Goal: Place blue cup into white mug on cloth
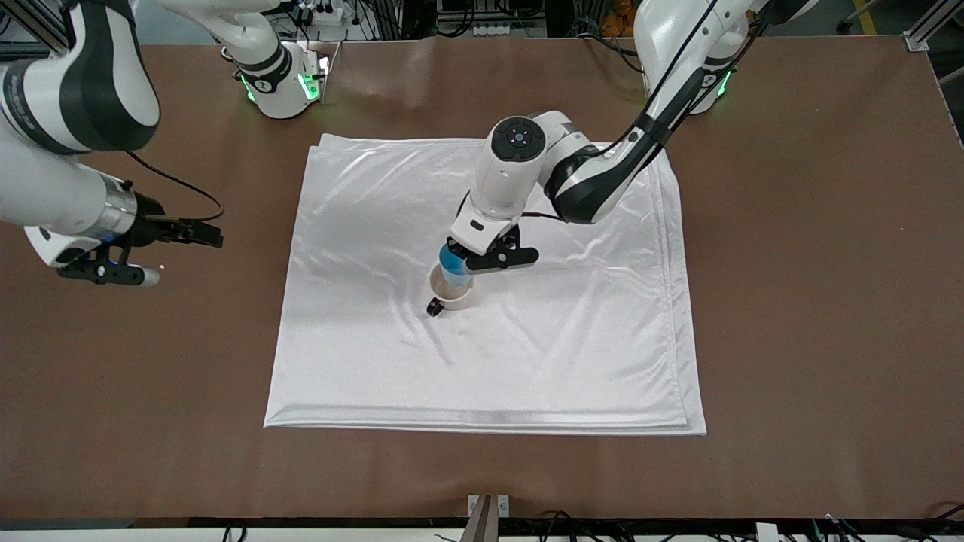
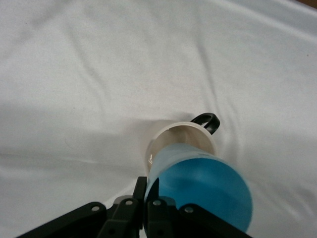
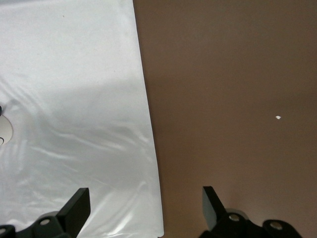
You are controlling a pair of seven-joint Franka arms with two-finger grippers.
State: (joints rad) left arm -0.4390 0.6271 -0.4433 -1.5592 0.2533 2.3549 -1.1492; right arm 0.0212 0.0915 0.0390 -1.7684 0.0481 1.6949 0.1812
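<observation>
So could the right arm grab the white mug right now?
Probably not easily. The right gripper is moving, open, over bare table at its own end, off the cloth. The left gripper, shut on the blue cup, is right over the white mug, blocking it from above.

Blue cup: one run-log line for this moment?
phase: insert | left end effector: shut on blue cup, cup over white mug mouth | mug: upright on cloth | right end effector: open, moving over bare table
</observation>
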